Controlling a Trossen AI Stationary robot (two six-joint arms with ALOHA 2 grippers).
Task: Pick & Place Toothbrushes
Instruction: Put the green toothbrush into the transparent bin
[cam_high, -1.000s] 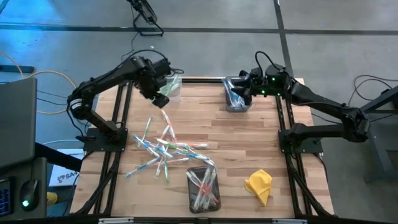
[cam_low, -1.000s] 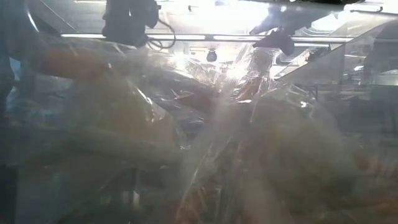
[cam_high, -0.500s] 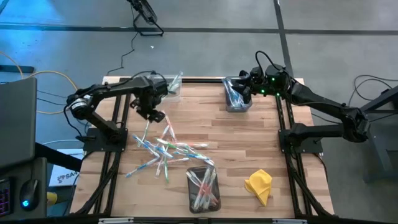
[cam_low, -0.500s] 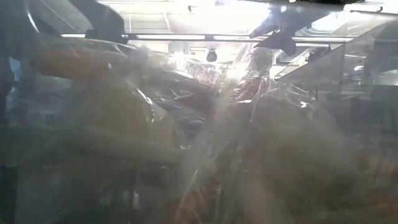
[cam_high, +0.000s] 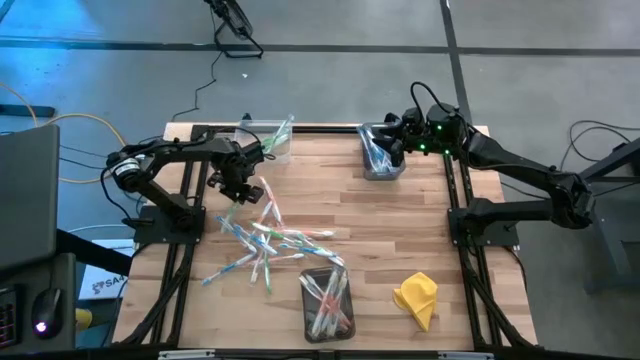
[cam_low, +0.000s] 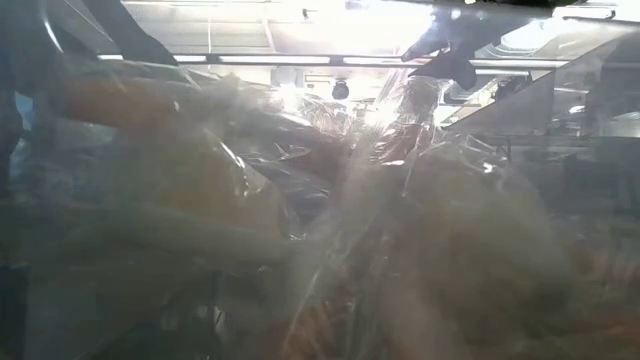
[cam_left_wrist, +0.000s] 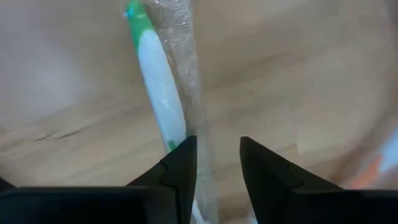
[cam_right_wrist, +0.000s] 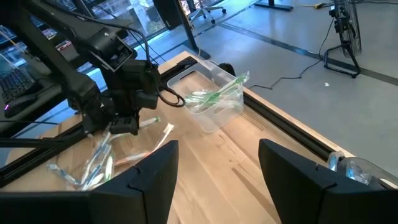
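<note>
Over the wooden table (cam_high: 400, 240), left gripper (cam_high: 237, 190) has dropped to the toothbrushes (cam_high: 270, 240), fingers narrowed but parted.

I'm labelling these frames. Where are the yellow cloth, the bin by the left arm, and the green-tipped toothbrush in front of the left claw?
yellow cloth (cam_high: 416, 298), high view, middle of the crumpled fabric.
clear bin (cam_right_wrist: 219, 112), right wrist view, its side wall.
green-tipped toothbrush (cam_left_wrist: 159, 87), left wrist view, white handle.
</note>
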